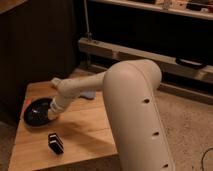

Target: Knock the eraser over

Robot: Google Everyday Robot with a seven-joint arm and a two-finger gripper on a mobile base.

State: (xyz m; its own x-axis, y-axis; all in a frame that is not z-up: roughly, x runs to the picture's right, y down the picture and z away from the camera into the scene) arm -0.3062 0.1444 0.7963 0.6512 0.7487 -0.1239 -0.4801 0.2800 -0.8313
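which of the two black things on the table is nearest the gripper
The black round dish: the gripper hangs at its rim. The eraser, a small black block, sits apart, nearer the front edge of the table.

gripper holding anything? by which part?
Not the eraser: it sits on the table, apart from the gripper at the right edge of the black dish. Whether the gripper holds anything else cannot be told.
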